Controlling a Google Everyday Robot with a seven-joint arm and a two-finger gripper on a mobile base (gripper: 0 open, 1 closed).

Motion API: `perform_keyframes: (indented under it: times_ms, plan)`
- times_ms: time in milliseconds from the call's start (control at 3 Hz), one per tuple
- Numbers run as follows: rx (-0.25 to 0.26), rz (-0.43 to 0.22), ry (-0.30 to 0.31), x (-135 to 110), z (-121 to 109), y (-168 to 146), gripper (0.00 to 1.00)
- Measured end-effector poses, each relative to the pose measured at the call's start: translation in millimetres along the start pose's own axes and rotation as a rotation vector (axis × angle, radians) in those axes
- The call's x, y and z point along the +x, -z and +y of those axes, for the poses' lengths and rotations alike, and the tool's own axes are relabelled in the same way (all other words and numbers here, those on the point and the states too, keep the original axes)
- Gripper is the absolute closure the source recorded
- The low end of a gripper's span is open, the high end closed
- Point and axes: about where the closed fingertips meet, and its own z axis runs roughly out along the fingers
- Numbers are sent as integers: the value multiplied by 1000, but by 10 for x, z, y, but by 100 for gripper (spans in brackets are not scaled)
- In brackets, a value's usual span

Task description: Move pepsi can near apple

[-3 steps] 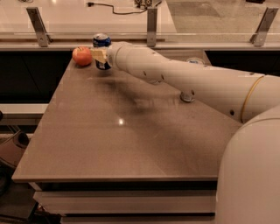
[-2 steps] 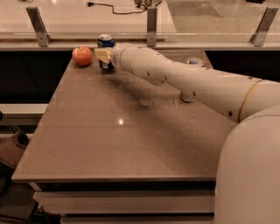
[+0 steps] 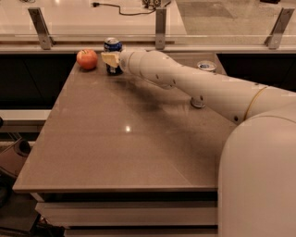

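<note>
The pepsi can [image 3: 113,46] stands upright at the far edge of the bench [image 3: 115,152], toward the left corner as the view shows it; the apple [image 3: 87,59] sits just to the left of it, near but not touching, with a narrow strip of bare bench between the two. The pincer [image 3: 111,59] is at the can, on its near side, and it covers the middle of the can, so only the silver top and the dark bottom are seen; whether the pincer is clamped on the can or only lies against it, I cannot tell.

The white arm [image 3: 194,85] comes from the lower right and crosses the bench on a slant up to the can; it hides part of the far right area. Just behind the arm, at the far right edge, stands a grey can [image 3: 206,66]; only its top shows, well apart from the pepsi can. Behind the bench runs a rail with metal posts [image 3: 160,25]; a black cable [image 3: 125,10] lies on the pale surface beyond it. The robot's large white body [image 3: 259,185] fills the lower right corner and covers the right side of the bench.
</note>
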Motion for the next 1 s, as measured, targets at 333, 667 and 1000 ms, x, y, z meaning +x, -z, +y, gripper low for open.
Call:
perform_keyframes:
  times_ms: [333, 667, 1000]
  plan:
    - [0, 0, 0, -1, 1, 0, 85]
    - [0, 0, 0, -3, 1, 0, 61]
    - [0, 0, 0, -6, 2, 0, 38]
